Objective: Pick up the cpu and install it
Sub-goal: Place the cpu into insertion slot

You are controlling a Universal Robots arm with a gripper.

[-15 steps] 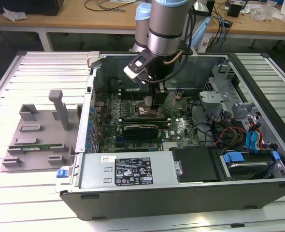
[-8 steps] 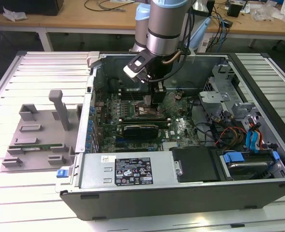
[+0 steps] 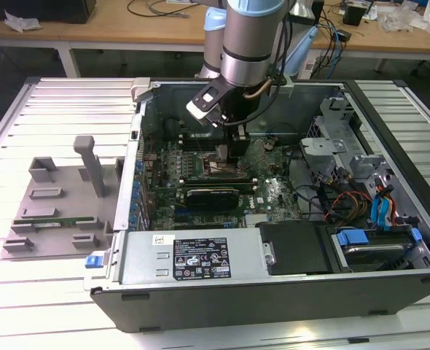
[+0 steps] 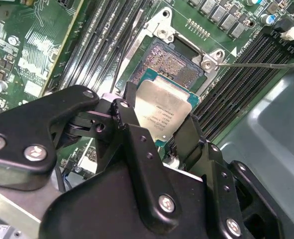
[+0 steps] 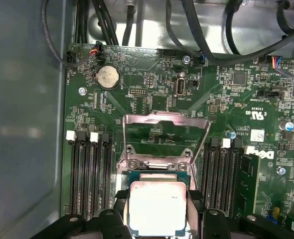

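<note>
Currently we note the gripper clamped on the cpu by two opposite edges, chip flat between the fingertips, with the open socket just below and slightly ahead of them, its load plate raised.

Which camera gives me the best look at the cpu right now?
The first wrist view: the cpu faces it squarely, top plate unobstructed. The second wrist view shows it slanted, partly behind a finger. In the exterior view the gripper covers it.
</note>
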